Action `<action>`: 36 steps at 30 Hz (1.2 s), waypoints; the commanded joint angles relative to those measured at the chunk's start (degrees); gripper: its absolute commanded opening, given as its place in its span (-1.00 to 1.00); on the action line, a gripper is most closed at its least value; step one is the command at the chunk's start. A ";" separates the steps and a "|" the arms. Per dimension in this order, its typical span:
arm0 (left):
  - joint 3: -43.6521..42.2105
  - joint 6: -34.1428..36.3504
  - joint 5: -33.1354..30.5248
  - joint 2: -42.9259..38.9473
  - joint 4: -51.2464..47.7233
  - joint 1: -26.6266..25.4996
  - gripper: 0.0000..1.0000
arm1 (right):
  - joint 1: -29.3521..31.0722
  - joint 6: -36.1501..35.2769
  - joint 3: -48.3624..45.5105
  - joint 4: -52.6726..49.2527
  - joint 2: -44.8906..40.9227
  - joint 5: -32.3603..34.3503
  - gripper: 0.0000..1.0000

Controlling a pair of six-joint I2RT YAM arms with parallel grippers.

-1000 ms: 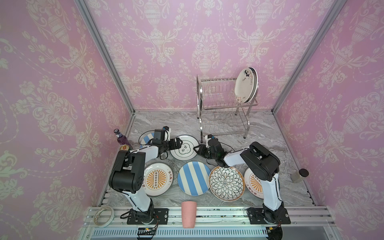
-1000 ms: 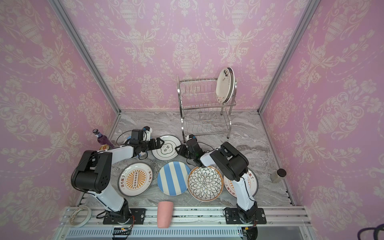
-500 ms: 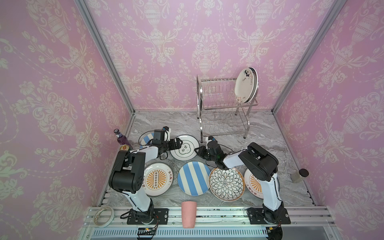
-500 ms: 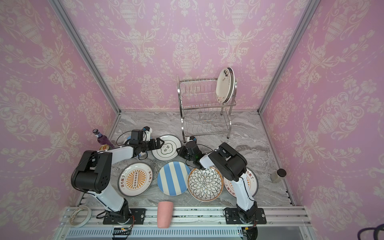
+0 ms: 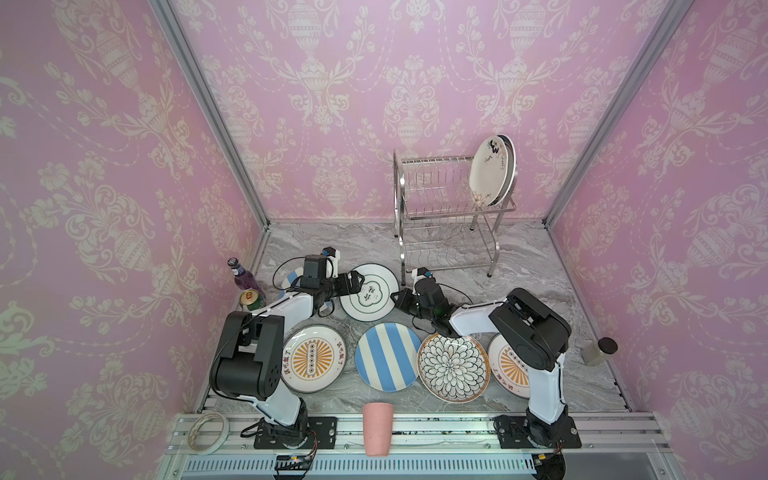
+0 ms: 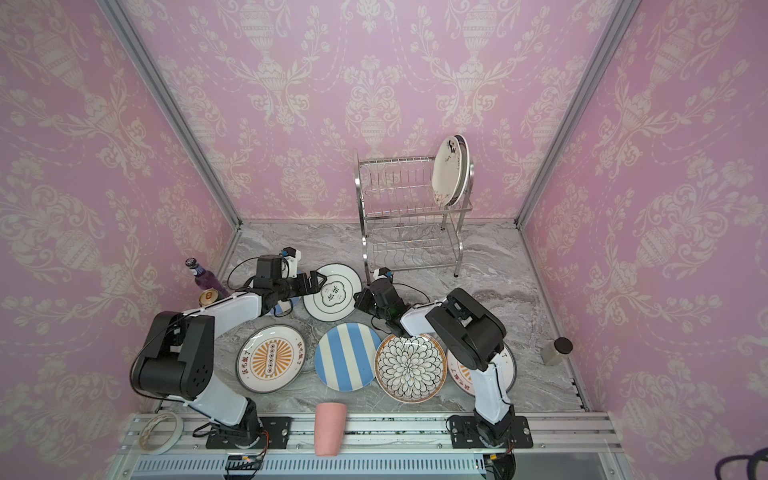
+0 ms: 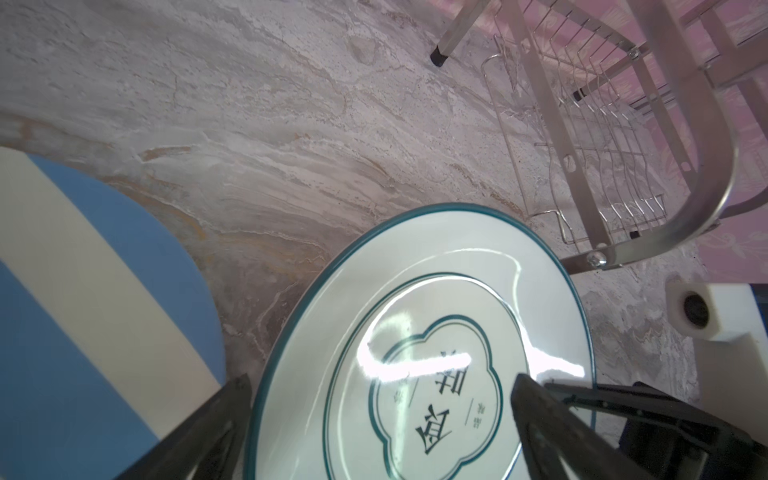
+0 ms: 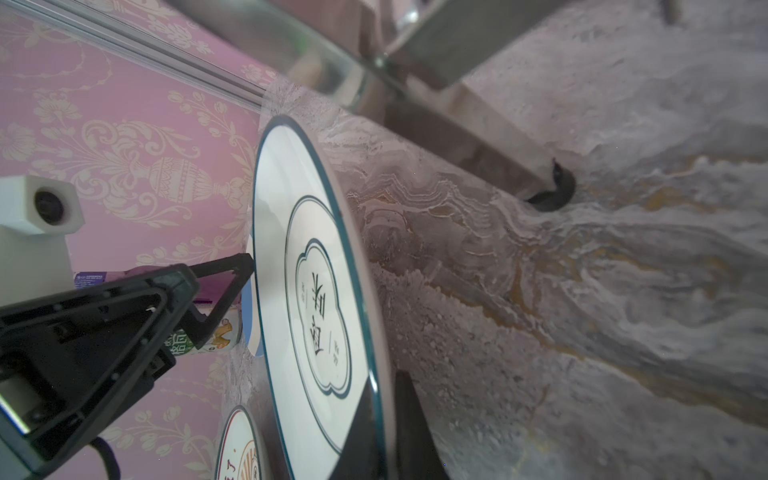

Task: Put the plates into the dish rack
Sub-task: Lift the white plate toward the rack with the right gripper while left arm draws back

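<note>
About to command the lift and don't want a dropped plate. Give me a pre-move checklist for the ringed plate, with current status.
1. Right pincer shut on the ringed plate at its rim: ok.
2. Left pincer clear of that plate: not ok. It is open and astride the opposite rim.
3. Free slots in the dish rack: ok. Two plates stand at the upper tier's right end, and the other slots are free.
4. Clearance to the rack's front leg: cannot tell. The leg stands close beside the plate.
</note>
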 commanded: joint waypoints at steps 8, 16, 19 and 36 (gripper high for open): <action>3.77 3.94 -12.21 -11.26 -8.02 0.87 0.99 | 2.11 -10.22 3.32 -11.08 -9.33 5.26 -1.00; 3.42 2.19 -10.85 -15.65 -3.67 2.08 0.99 | 4.50 -28.27 14.84 -31.27 -19.06 12.70 -1.00; 3.26 1.15 -8.70 -16.01 -0.91 2.09 0.99 | 4.76 -33.36 17.97 -36.85 -22.98 15.89 -1.00; 6.14 -4.45 7.55 -13.00 9.62 1.71 0.99 | 7.10 -58.32 37.49 -59.35 -38.72 40.33 -1.00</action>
